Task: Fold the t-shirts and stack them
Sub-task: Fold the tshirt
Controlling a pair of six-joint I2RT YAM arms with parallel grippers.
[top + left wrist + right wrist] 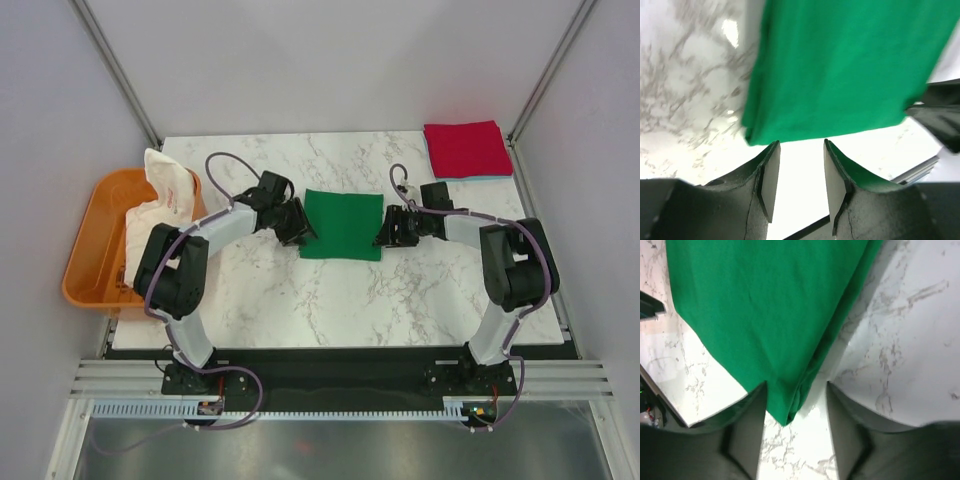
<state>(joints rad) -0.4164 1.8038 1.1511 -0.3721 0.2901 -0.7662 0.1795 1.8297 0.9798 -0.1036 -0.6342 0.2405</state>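
Lying folded on the marbled table, pale walls around, a green t-shirt sits between two released pairs of jaws.

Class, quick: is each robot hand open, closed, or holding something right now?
Left hand: open, empty, just short of the green t-shirt.
Right hand: open, a corner of the green t-shirt between its fingers, unclamped.

1. No words, numbers or signs can be read anywhere in these pictures.
2. Whether the white cloth t-shirt in the orange plastic tub has any print on it can't be told from these pictures.
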